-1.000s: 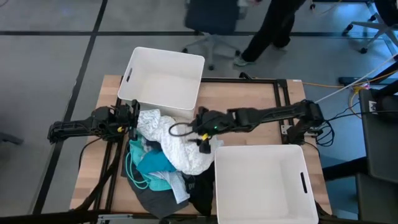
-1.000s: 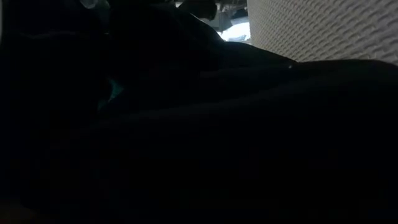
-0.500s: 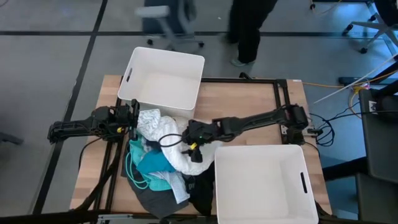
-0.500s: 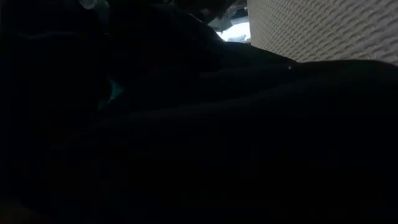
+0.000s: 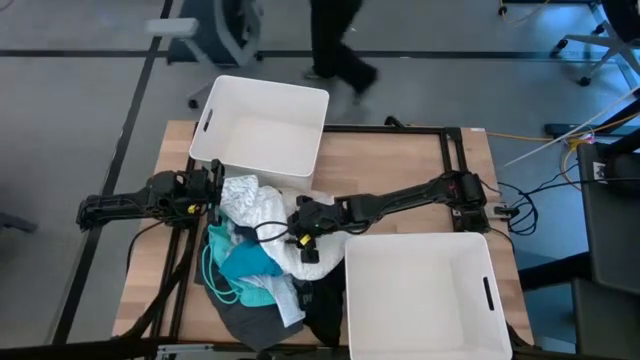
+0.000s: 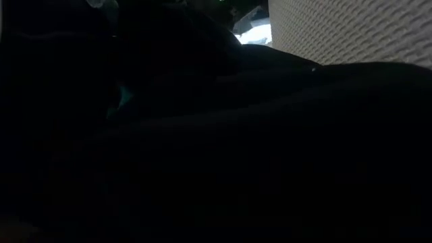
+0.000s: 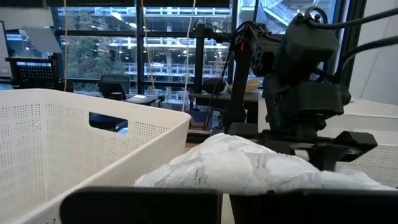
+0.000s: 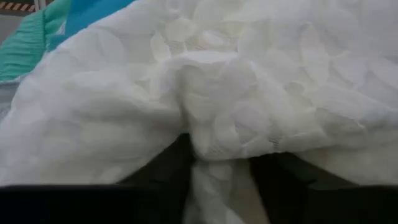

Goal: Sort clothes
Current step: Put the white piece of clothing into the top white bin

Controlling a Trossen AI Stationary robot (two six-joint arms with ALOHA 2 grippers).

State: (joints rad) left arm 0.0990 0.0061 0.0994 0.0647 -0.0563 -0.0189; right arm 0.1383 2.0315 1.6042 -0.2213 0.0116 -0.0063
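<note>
White lacy garment (image 5: 262, 222): top of the clothes pile (image 5: 255, 280), centre-left of the high view, on the tabletop (image 5: 390, 165). Teal garment (image 5: 245, 265) and dark garment (image 5: 250, 325) lie below it toward the lower edge.

Right gripper (image 5: 303, 243): pressed into the lacy garment's right side; in the right wrist view a fold of the white fabric (image 8: 211, 124) sits between the jaws, which are closing on it.

Left gripper (image 5: 214, 190): at the pile's upper-left edge, just beside the lacy garment; its jaws are together.

Bins: one (image 5: 215, 108) above the pile, one (image 5: 480, 250) at lower right.
</note>
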